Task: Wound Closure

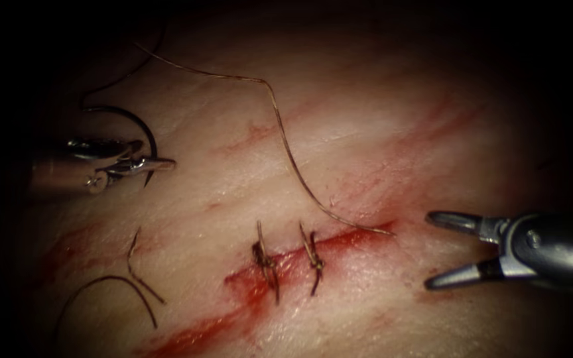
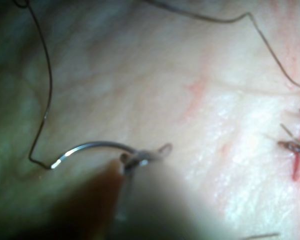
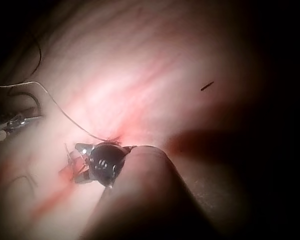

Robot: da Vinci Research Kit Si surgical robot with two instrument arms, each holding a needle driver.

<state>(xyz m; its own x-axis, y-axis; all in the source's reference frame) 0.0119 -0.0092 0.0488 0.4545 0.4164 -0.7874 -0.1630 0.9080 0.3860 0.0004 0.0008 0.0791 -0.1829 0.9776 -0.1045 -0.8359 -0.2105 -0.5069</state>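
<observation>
Well left of the cut (image 1: 313, 248), left tool (image 1: 157, 163) clamped on needle (image 1: 142, 129) mid-curve, clear of tissue (image 1: 399, 99); right tool (image 1: 436, 252) spread, empty; likely between stitches, wanting another bite beyond the two stitches (image 1: 266, 262).

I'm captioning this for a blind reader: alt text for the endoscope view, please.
The left tool grips the curved needle clear of the tissue, left of the cut; thread trails to the cut's right end. The right tool hangs open, empty.
</observation>
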